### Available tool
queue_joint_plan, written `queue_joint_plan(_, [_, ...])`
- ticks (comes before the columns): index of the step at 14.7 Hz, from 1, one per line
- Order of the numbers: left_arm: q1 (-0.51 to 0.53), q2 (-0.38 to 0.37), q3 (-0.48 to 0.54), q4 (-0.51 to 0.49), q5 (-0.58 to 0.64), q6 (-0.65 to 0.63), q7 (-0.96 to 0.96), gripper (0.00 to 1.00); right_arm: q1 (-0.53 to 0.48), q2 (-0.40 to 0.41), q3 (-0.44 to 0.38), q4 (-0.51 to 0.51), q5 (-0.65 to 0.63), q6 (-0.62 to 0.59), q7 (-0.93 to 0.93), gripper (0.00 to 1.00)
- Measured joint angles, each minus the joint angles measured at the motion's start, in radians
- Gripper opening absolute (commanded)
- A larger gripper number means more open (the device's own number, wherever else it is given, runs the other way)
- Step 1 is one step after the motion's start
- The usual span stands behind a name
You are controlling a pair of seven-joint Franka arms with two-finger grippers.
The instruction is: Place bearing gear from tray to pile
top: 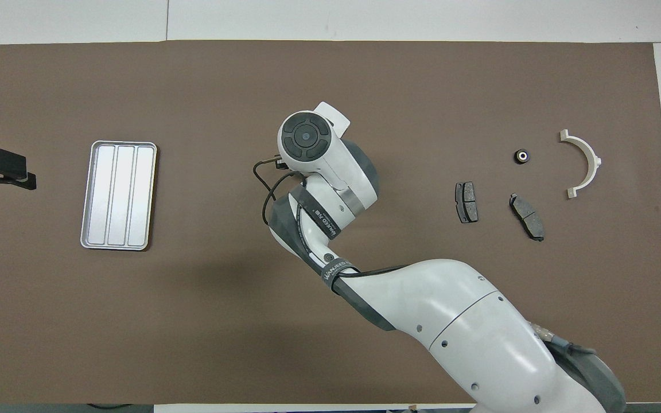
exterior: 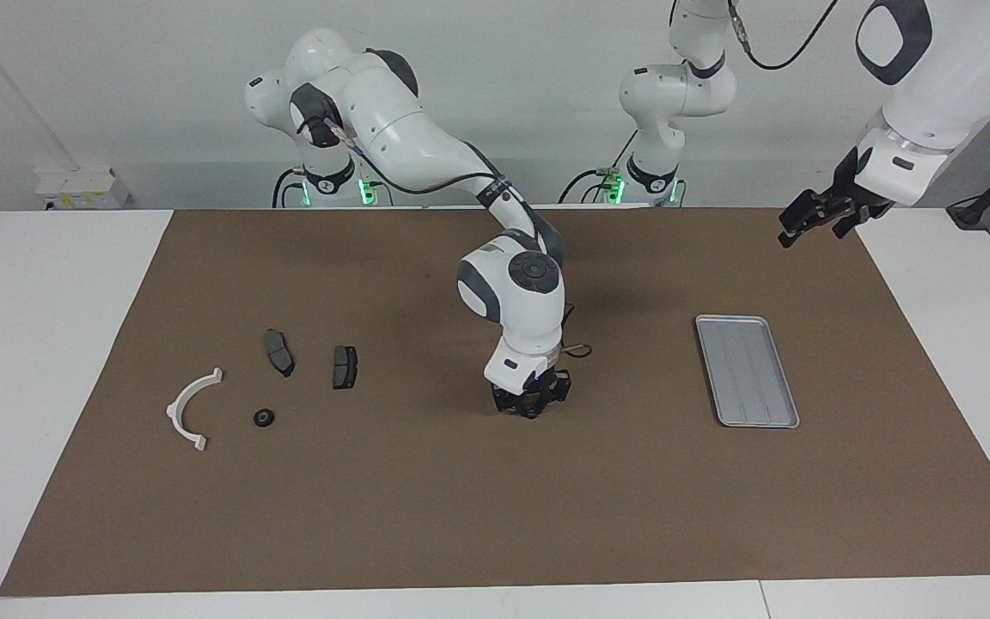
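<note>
Beside the white bracket (exterior: 192, 408), toward the right arm's end from the empty tray (exterior: 747, 370): bearing gear (exterior: 265, 417) already in pile; right tool (exterior: 531, 407) clenched on something between; left tool (exterior: 815, 219) released, waiting.

bright, even overhead light; soft shadows; sharp focus; no glare

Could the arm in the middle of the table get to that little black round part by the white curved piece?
Probably yes. Nothing stands between the right gripper and the small black bearing, only bare mat.
</note>
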Motion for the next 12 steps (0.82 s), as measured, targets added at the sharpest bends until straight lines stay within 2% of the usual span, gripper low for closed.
queue_joint_plan(8, [0.0,0.0,0.001,0.001,0.0,0.004,0.0,1.0,-0.031,0.0,-0.003,0.003,0.0,-0.007,-0.002,0.0])
queue_joint_plan(12, [0.0,0.0,0.001,0.001,0.0,0.004,0.0,1.0,-0.076,-0.027,-0.004,0.023,0.0,-0.062,-0.027,0.0])
